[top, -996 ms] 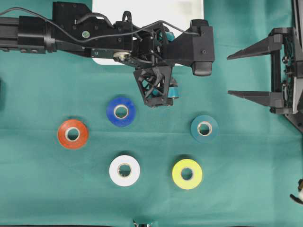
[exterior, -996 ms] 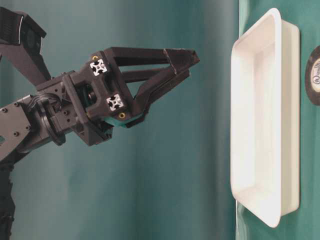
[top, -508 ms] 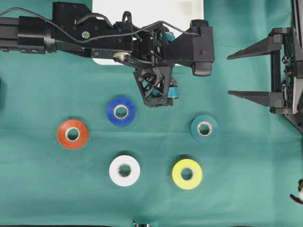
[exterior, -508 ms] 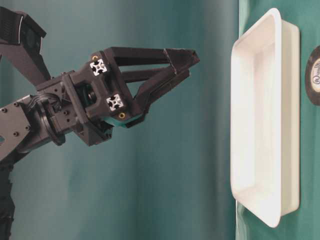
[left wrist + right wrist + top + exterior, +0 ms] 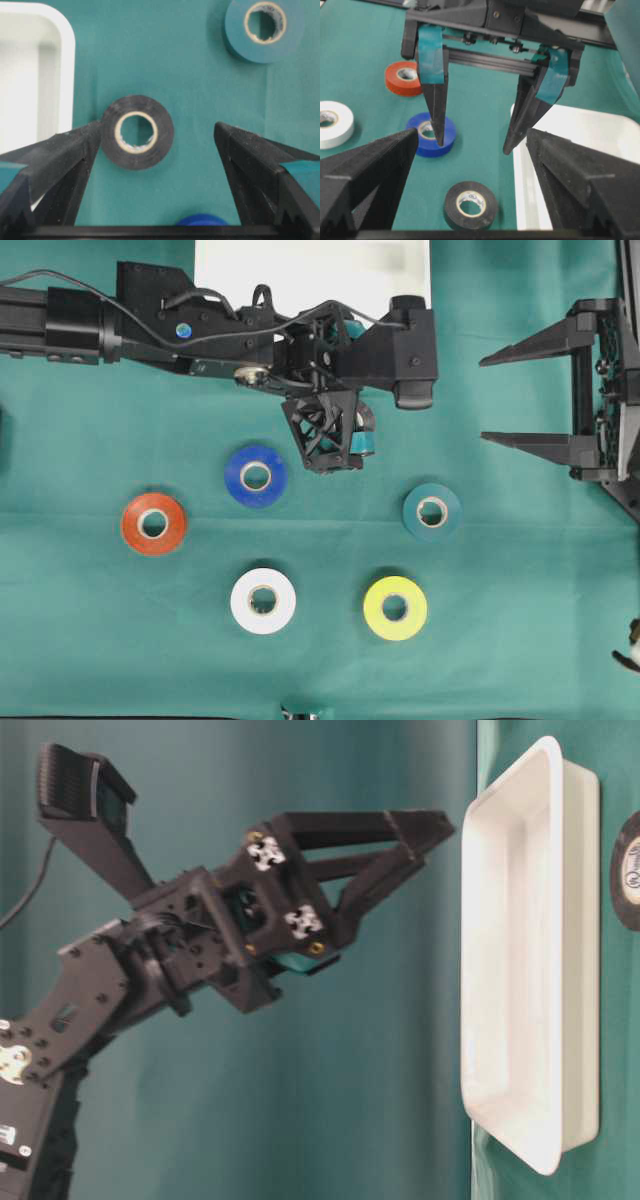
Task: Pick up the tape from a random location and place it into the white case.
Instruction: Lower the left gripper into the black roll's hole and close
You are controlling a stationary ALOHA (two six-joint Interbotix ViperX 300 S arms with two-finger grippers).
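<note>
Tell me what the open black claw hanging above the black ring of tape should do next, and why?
Probably go straight down. The left gripper is open and holds nothing, and the black tape roll lies flat on the green cloth between its fingers, beside the white plastic case. Lowering should let it close on that roll.

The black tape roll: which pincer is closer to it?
Left. The left pincer hangs open above the black tape roll; the right pincer sits open far off to the side.

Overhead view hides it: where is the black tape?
In the left wrist view, the black tape lies between the open left gripper fingers, beside the white case.
</note>
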